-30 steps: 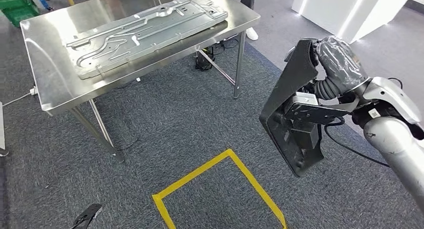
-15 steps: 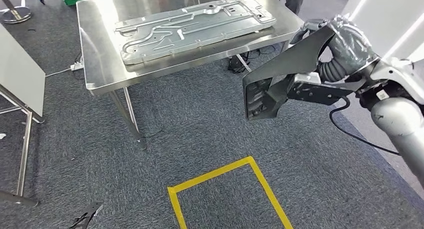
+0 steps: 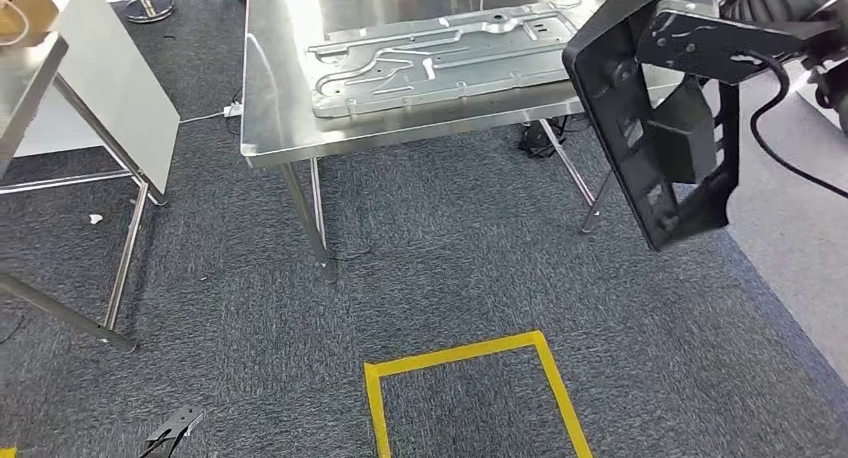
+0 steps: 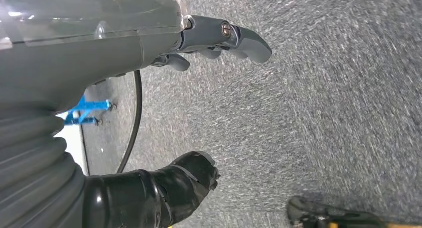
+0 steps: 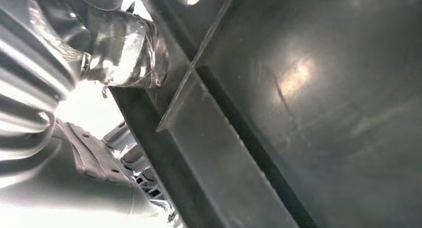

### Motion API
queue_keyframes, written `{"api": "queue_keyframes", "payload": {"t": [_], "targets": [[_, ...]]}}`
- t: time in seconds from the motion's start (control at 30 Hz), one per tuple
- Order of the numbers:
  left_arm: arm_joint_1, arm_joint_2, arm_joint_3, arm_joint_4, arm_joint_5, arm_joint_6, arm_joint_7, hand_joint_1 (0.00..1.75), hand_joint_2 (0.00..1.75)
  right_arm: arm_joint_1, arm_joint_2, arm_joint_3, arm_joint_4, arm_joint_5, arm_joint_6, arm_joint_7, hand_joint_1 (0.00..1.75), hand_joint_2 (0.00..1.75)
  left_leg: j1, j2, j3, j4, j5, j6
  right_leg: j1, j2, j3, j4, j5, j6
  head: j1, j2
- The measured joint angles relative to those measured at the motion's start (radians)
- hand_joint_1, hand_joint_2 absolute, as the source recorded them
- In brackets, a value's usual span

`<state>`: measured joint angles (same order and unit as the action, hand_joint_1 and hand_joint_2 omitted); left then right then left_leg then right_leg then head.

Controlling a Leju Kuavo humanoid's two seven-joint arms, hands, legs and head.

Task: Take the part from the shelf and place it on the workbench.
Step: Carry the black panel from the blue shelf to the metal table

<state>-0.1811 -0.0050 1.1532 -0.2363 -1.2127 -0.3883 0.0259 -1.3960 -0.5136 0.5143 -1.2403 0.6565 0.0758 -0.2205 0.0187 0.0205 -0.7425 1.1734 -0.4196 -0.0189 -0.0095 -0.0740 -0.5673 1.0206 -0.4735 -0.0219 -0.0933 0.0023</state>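
Right hand (image 5: 114,49) grips the black part (image 3: 660,128) by its upper edge; fingers mostly hidden behind the part in head view, but wrist view shows a wrapped finger clamped on a rib, so it's held. Part hangs in the air w/ its long side tilted down, in front of the near right corner of the steel workbench (image 3: 270,128), not yet over it. Left hand (image 4: 199,103) hangs low over the carpet, fingers spread, holding nothing.

Bench already carries a big pressed metal panel (image 3: 440,58) covering most of the top; free space looks limited to the left end, a thin front strip and a wide strip behind the panel.

Risks, as I judge them:
- the part's low end could clip the bench edge or leg on approach, since it hangs below tabletop level
- setting down on the panel could scrape it or leave the part rocking
- grip is at one edge only, so a swing might twist the part loose
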Motion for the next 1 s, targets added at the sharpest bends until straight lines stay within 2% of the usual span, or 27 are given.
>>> {"api": "queue_keyframes", "payload": {"t": [0.07,0.1,0.17,0.2,0.23,0.27,0.33,0.37,0.4,0.43,0.47,0.5,0.53,0.57,0.6,0.67,0.7,0.77,0.83,0.87,0.9,0.93,0.97,1.0], "targets": [[-0.001,0.003,-0.001,0.000,0.000,0.000,0.000,0.00,1.75,-0.008,0.000,0.006,0.008,0.000,0.000,0.000,1.75,1.75,-0.011,0.040,0.062,-0.117,0.038,0.012,0.007,-0.021,0.010,0.005,-0.015,0.010,0.000,0.000],[-0.001,0.003,-0.001,0.000,0.000,0.000,0.000,0.00,1.75,-0.012,0.000,0.008,0.012,0.000,0.000,0.000,1.75,1.75,-0.016,0.050,0.072,-0.138,0.037,0.019,0.011,-0.030,0.012,0.005,-0.019,0.015,0.001,0.000],[0.000,0.004,-0.002,0.000,0.001,-0.001,0.000,0.00,1.75,-0.017,0.003,0.011,0.018,0.000,0.000,0.000,1.75,1.75,-0.018,0.034,0.075,-0.141,0.031,0.035,0.015,-0.049,0.019,0.001,-0.026,0.024,0.001,0.000],[0.001,0.004,-0.002,0.001,0.001,-0.002,0.000,0.00,1.75,-0.019,0.005,0.012,0.020,0.000,0.000,0.000,1.75,1.75,-0.015,0.022,0.078,-0.145,0.030,0.040,0.014,-0.049,0.023,0.003,-0.032,0.030,0.002,0.000],[0.000,0.005,-0.002,0.001,0.001,-0.002,0.000,0.00,1.75,-0.021,0.007,0.012,0.021,0.000,0.000,0.000,1.75,1.75,-0.012,0.011,0.083,-0.149,0.029,0.046,0.011,-0.031,0.019,0.019,-0.044,0.034,0.002,0.000],[-0.001,0.005,-0.003,0.001,0.001,-0.002,-0.001,0.00,1.75,-0.026,0.007,0.013,0.022,0.000,0.000,0.000,1.75,1.75,-0.009,-0.001,0.089,-0.152,0.027,0.052,0.008,-0.003,0.003,0.055,-0.062,0.038,0.004,0.000],[-0.005,0.005,-0.004,0.001,0.003,-0.003,-0.001,0.00,1.75,-0.032,0.006,0.013,0.027,0.000,0.000,0.004,1.75,1.75,-0.008,-0.025,0.096,-0.155,0.022,0.062,0.003,0.055,-0.070,0.183,-0.111,0.043,0.005,0.000],[-0.005,0.005,-0.006,0.001,0.005,-0.005,-0.001,0.00,1.75,-0.034,0.005,0.014,0.031,0.000,0.001,0.009,1.75,1.75,-0.008,-0.039,0.099,-0.155,0.018,0.065,0.002,0.066,-0.114,0.249,-0.126,0.045,0.006,0.000],[-0.004,0.005,-0.009,0.001,0.008,-0.006,-0.001,0.00,1.75,-0.037,0.005,0.016,0.038,0.000,0.004,0.016,1.75,1.75,-0.008,-0.052,0.104,-0.154,0.014,0.067,0.002,0.070,-0.148,0.292,-0.126,0.046,0.006,0.000],[-0.002,0.005,-0.013,0.001,0.011,-0.008,-0.002,0.00,1.75,-0.041,0.003,0.018,0.046,-0.001,0.007,0.024,1.75,1.75,-0.008,-0.064,0.111,-0.153,0.008,0.068,0.002,0.072,-0.166,0.297,-0.103,0.045,0.006,0.000],[0.000,0.005,-0.018,0.002,0.015,-0.010,-0.003,0.00,1.75,-0.048,0.001,0.020,0.055,-0.001,0.010,0.032,1.75,1.75,-0.008,-0.076,0.120,-0.151,0.001,0.067,0.002,0.072,-0.165,0.262,-0.060,0.043,0.006,0.000],[0.002,0.005,-0.022,0.002,0.020,-0.010,-0.003,0.00,1.75,-0.060,-0.001,0.022,0.065,-0.001,0.013,0.041,1.75,1.75,-0.009,-0.087,0.129,-0.150,-0.006,0.066,0.002,0.074,-0.146,0.193,-0.006,0.038,0.006,0.000],[0.004,0.005,-0.025,0.002,0.025,-0.010,-0.004,0.00,1.75,-0.072,-0.004,0.023,0.075,0.000,0.015,0.050,1.75,1.75,-0.009,-0.096,0.137,-0.149,-0.013,0.064,0.004,0.076,-0.123,0.125,0.036,0.033,0.006,0.000],[0.007,0.005,-0.027,0.002,0.030,-0.010,-0.004,0.00,1.75,-0.088,-0.005,0.024,0.086,0.002,0.017,0.060,1.75,1.75,-0.011,-0.105,0.143,-0.148,-0.019,0.059,0.006,0.079,-0.099,0.064,0.060,0.027,0.006,0.000],[0.009,0.006,-0.029,0.002,0.036,-0.010,-0.005,0.00,1.75,-0.102,-0.005,0.026,0.098,0.006,0.019,0.071,1.75,1.75,-0.011,-0.110,0.145,-0.148,-0.023,0.055,0.009,0.081,-0.083,0.029,0.067,0.023,0.006,0.000],[0.014,0.007,-0.034,0.002,0.047,-0.009,-0.005,0.00,1.75,-0.126,-0.005,0.030,0.120,0.019,0.028,0.089,1.75,1.75,-0.011,-0.115,0.146,-0.151,-0.032,0.043,0.013,0.081,-0.069,0.008,0.050,0.016,0.007,0.000],[0.016,0.009,-0.037,0.002,0.053,-0.009,-0.005,0.00,1.75,-0.135,-0.004,0.034,0.129,0.025,0.032,0.096,1.75,1.75,-0.010,-0.111,0.147,-0.151,-0.037,0.039,0.010,0.079,-0.063,0.003,0.047,0.012,0.007,0.000],[0.016,0.013,-0.041,0.002,0.065,-0.009,-0.005,0.00,1.75,-0.154,0.000,0.043,0.146,0.035,0.037,0.106,1.75,1.75,-0.013,-0.078,0.133,-0.111,-0.058,0.029,0.003,0.075,-0.041,-0.012,0.039,0.001,0.003,0.000],[0.016,0.016,-0.044,0.002,0.075,-0.010,-0.004,0.00,1.75,-0.171,0.006,0.051,0.165,0.042,0.040,0.113,1.75,1.75,-0.012,-0.041,0.068,0.009,-0.098,0.021,0.000,0.070,-0.014,-0.020,0.023,-0.008,-0.001,0.000],[0.017,0.017,-0.045,0.003,0.079,-0.010,-0.004,0.00,1.75,-0.177,0.007,0.057,0.175,0.044,0.042,0.116,1.75,1.75,-0.010,-0.034,0.023,0.078,-0.114,0.017,0.000,0.069,-0.001,-0.020,0.013,-0.008,-0.001,0.000],[0.019,0.017,-0.047,0.003,0.082,-0.011,-0.003,0.00,1.75,-0.180,0.009,0.064,0.184,0.046,0.044,0.118,1.75,1.75,-0.007,-0.031,-0.016,0.128,-0.114,0.014,-0.001,0.067,0.014,-0.020,0.000,-0.007,-0.001,0.000],[0.020,0.018,-0.048,0.003,0.085,-0.012,-0.003,0.00,1.75,-0.182,0.011,0.072,0.190,0.049,0.045,0.120,1.75,1.75,-0.004,-0.030,-0.039,0.141,-0.092,0.011,-0.002,0.067,0.032,-0.020,-0.015,-0.004,-0.001,0.000],[0.022,0.018,-0.049,0.003,0.087,-0.013,-0.002,0.00,1.75,-0.183,0.012,0.080,0.196,0.051,0.046,0.122,1.75,1.75,-0.002,-0.028,-0.045,0.114,-0.046,0.009,-0.004,0.067,0.052,-0.020,-0.031,0.000,-0.001,0.000],[0.023,0.019,-0.050,0.003,0.089,-0.013,-0.002,0.00,1.75,-0.187,0.013,0.087,0.201,0.053,0.047,0.124,1.75,1.75,0.000,-0.026,-0.034,0.050,0.017,0.007,-0.006,0.066,0.074,-0.020,-0.048,0.004,-0.001,0.000]]}}
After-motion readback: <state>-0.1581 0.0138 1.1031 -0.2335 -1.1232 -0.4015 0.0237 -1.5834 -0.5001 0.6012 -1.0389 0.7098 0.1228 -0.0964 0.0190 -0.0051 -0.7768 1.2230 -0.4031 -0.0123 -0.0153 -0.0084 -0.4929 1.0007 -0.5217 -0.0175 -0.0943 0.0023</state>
